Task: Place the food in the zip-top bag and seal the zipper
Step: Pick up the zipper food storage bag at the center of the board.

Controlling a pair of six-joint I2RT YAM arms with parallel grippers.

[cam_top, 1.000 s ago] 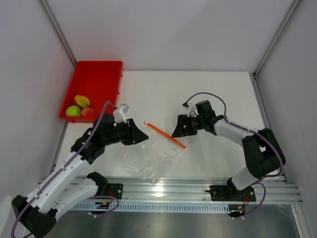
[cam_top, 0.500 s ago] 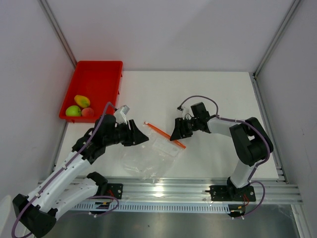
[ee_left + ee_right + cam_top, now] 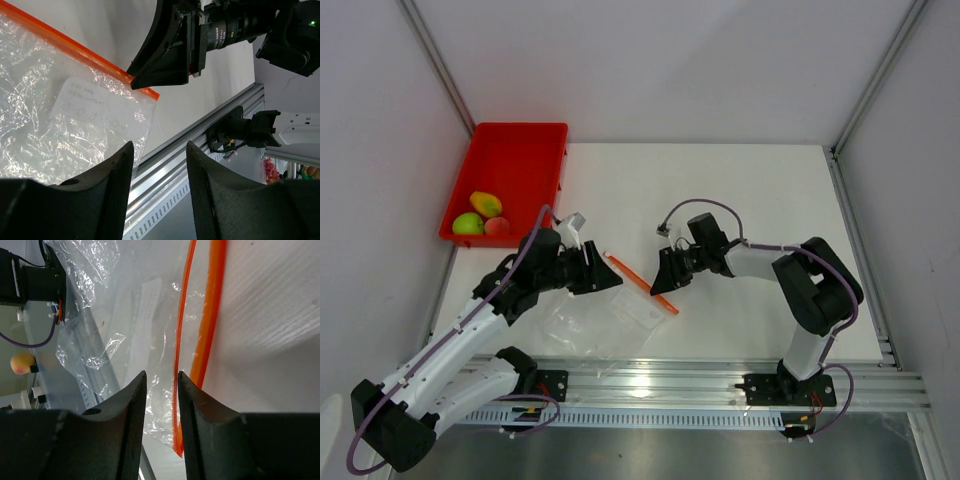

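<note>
The zip-top bag (image 3: 605, 318) lies flat and crinkled on the white table between the arms. Its orange-red zipper (image 3: 640, 282) runs diagonally along the far edge. The three toy fruits, green (image 3: 467, 224), yellow-orange (image 3: 486, 204) and pinkish-orange (image 3: 498, 227), sit in the red tray. My left gripper (image 3: 610, 277) is open and empty over the zipper's left end; in the left wrist view (image 3: 159, 145) the bag (image 3: 75, 115) lies beyond its left finger. My right gripper (image 3: 663, 285) is open with a narrow gap at the zipper's right end. The right wrist view (image 3: 161, 374) shows the zipper's two strips (image 3: 210, 315) parted beside its right finger.
The red tray (image 3: 510, 160) stands at the back left against the left wall. An aluminium rail (image 3: 650, 385) runs along the table's near edge, just below the bag. White walls close in the left, back and right sides.
My right gripper has moved left to the zipper's right end. The bag has shifted left and toward the near edge. My left gripper has moved slightly down over the zipper's left end.
</note>
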